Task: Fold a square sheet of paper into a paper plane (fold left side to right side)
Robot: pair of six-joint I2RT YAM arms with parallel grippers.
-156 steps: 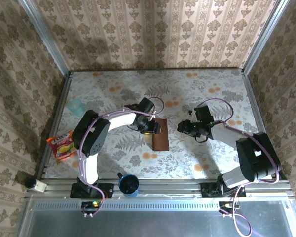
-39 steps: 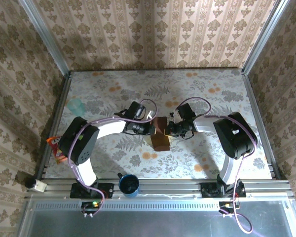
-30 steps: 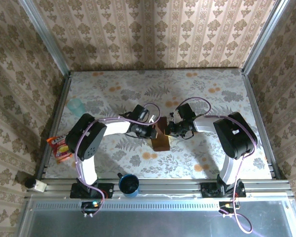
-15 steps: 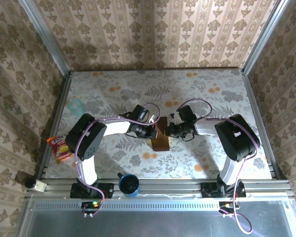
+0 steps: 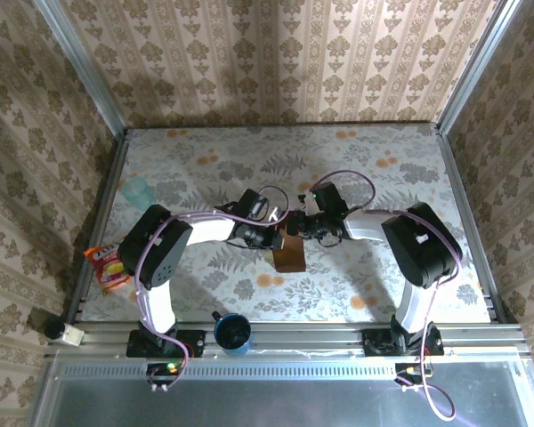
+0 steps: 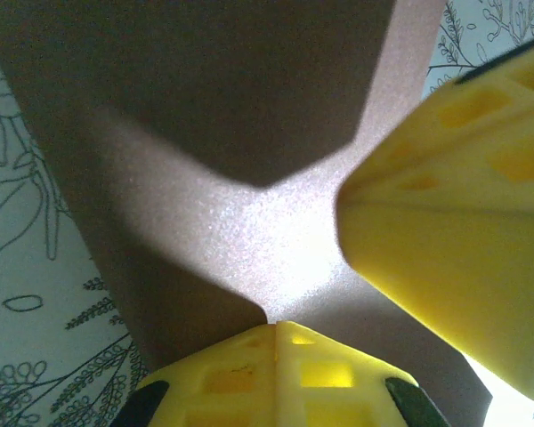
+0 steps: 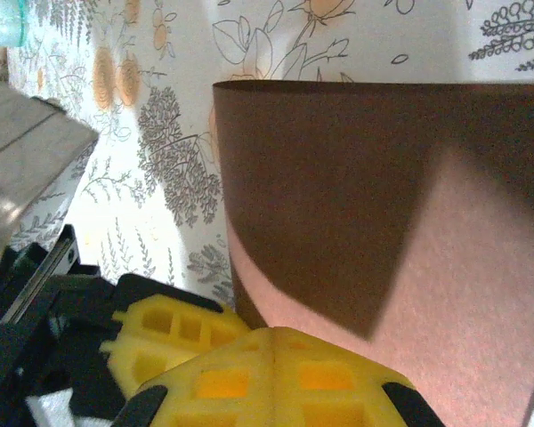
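The square sheet of paper point(image 5: 291, 255) is dark reddish-brown and lies folded in half as a narrow strip at the table's middle; it has a strip's form, not a paper plane's. My left gripper point(image 5: 279, 238) comes from the left, shut, tips down on the strip's upper part. My right gripper point(image 5: 301, 229) comes from the right, shut, tips on the same end. In the left wrist view the paper point(image 6: 205, 160) spreads under my closed left gripper point(image 6: 276, 327), with a right fingertip point(image 6: 454, 213) close by. In the right wrist view the right gripper point(image 7: 276, 331) rests on the paper point(image 7: 374, 196).
A blue cup point(image 5: 233, 332) stands at the near edge between the arm bases. A teal cup point(image 5: 137, 190) and an orange snack packet point(image 5: 109, 263) sit at the left side. Patterned walls and metal rails enclose the table.
The right gripper has slid up and left along the strip's top end, closer to the left gripper. The left gripper has stayed on the paper, almost still.
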